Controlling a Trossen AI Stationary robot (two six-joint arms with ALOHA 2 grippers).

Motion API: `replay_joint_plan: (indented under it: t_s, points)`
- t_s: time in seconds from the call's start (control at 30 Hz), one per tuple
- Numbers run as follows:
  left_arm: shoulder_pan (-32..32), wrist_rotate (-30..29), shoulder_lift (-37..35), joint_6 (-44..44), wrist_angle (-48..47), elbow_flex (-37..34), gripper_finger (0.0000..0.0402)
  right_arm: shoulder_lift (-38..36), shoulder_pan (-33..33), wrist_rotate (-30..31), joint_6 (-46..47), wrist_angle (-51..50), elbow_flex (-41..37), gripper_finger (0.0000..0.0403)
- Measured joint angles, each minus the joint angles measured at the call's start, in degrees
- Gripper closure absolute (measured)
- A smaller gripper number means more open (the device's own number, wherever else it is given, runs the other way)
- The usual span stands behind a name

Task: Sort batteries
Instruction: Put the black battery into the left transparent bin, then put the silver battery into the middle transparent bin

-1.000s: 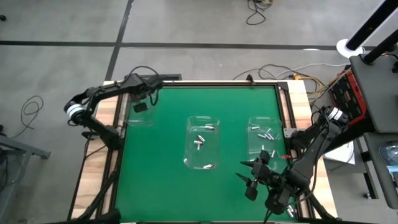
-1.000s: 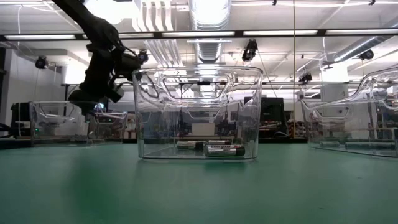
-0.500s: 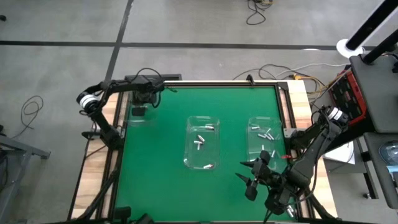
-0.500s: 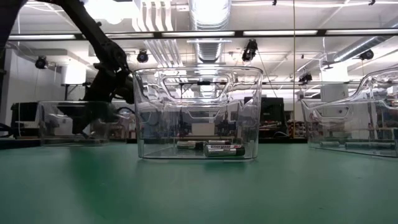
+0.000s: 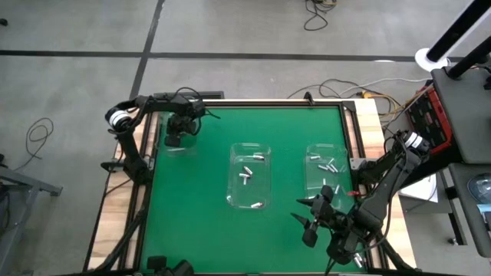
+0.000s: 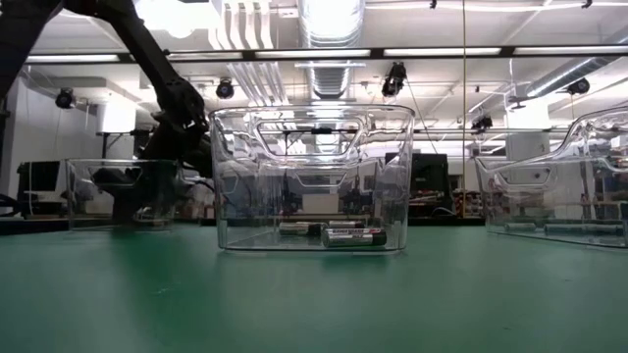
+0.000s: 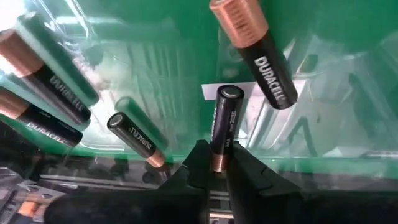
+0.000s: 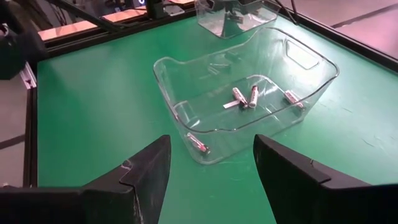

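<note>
now the step in hand looks like a drop-off: the left gripper (image 7: 214, 163) is down inside the small clear plastic bin at the table's far left (image 5: 173, 142), its fingers clamped on the copper end of one black-and-copper cylindrical battery (image 7: 224, 127), held over the bin floor. nearest the table's front edge on the right, the right gripper (image 5: 313, 222) waits with its fingers spread wide apart, holding nothing, just in front of the clear bin on the right (image 5: 325, 170).

the next move, as i judge it, calls for parting the left fingers so the held cell falls among the others, then lifting straight up clear of the bin wall.

counting: three clear bins on the green tabletop (image 5: 199, 215). the middle clear bin (image 5: 251, 175) shows about five small batteries from above, one a cell lying against its near wall (image 6: 353, 235); the right bin shows about five more, hard to count exactly. in the left wrist view, four other loose batteries lie around the held one, the largest-looking near it (image 7: 258, 53).
</note>
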Motion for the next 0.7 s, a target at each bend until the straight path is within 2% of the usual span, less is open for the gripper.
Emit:
replay_joint_plan:
  t_s: [0.13, 0.27, 0.57, 0.63, 0.7]
  points:
    - [0.2, 1.1, -1.4, -3.8, 0.4, 0.0, 0.0380, 0.0, 0.0, 0.0, 0.3, -0.6, 0.0, 0.0183]
    - [0.6, 3.8, -2.9, -4.4, 0.0, 0.0, 0.0345, 0.0, -0.2, 0.0, 0.3, -0.6, 0.0, 0.0182]
    - [0.5, 0.4, -9.5, -7.0, -3.3, -0.1, 0.0274, 0.0, 0.4, -0.4, 1.7, -0.4, 0.1, 0.0143]
    - [0.5, 2.3, -13.0, -9.8, -5.1, 0.0, 0.0267, -0.1, 0.4, -0.4, 0.9, -0.4, 0.1, 0.0133]
    - [0.4, 6.7, -17.2, -12.8, -6.3, 0.0, 0.0266, -0.2, 0.4, -0.4, 0.1, -0.4, 0.1, 0.0125]
